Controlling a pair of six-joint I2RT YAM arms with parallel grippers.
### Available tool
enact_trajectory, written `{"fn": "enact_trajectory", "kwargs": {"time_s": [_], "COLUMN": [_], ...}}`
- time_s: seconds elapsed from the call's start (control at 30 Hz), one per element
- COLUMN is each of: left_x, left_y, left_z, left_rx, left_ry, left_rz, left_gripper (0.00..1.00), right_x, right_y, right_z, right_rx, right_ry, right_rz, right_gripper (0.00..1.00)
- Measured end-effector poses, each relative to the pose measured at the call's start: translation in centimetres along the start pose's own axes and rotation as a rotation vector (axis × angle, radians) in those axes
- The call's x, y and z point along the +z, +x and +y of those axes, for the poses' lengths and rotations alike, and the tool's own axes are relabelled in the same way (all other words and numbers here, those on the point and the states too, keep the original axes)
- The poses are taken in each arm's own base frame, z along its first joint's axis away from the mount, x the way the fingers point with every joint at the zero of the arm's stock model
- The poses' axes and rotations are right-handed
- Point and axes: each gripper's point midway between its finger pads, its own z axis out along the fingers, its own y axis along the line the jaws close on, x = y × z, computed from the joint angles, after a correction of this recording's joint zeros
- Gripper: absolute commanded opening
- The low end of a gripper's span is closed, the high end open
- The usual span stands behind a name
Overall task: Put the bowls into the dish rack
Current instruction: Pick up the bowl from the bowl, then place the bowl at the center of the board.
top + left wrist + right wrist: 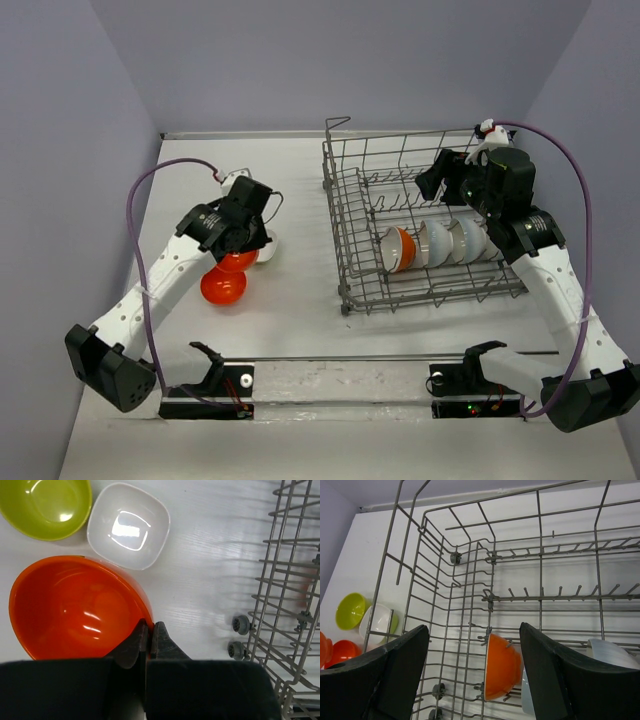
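Near the left edge of the table, my left gripper point(149, 639) is closed thin on the rim of an orange bowl point(75, 610) (glossy, so I judge it slippery, stiff and breakable; the rim gives the best hold). Beyond it, a squarish white bowl point(127, 527) and a yellow-green bowl point(45, 505) sit just beside each other. Farther right, above the dish rack point(492, 596), my right gripper point(474, 630) hangs wide and empty. Only the right wrist view shows the free tines clearly; only the top view shows the whole row of white bowls point(440, 240) along the rack's near edge.

No readable text, label, brand or number shows anywhere.
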Motion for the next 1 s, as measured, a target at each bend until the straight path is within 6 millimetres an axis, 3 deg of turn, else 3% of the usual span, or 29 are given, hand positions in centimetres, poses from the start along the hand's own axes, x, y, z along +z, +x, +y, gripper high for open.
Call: {"fn": "enact_trajectory", "kwargs": {"time_s": [0.2, 0.47, 0.7, 0.8, 1.0], "left_x": [-0.2, 0.0, 2.1, 3.0, 4.3], "left_y": [3.4, 11.9, 15.0, 16.0, 17.1], "left_z": [-3.3, -8.6, -7.5, -7.1, -7.4], "left_rx": [0.122, 0.382, 0.418, 0.421, 0.419], "left_ry": [0.044, 0.095, 0.059, 0.054, 0.056], "left_rz": [0.056, 0.166, 0.206, 0.222, 0.233], "left_gripper": [0.00, 0.00, 0.00, 0.06, 0.08], "right_x": [0.0, 0.0, 0.0, 0.1, 0.1], "right_y": [0.0, 0.0, 0.1, 0.1, 0.1], "right_z": [-0.1, -0.2, -0.3, -0.3, -0.3], "right_rx": [-0.002, -0.005, -0.010, -0.010, -0.010], "right_ry": [0.007, 0.009, 0.012, 0.012, 0.013], "right_rz": [-0.002, -0.001, 0.001, 0.002, 0.003], "right_gripper": [0.79, 0.79, 0.78, 0.78, 0.79]}}
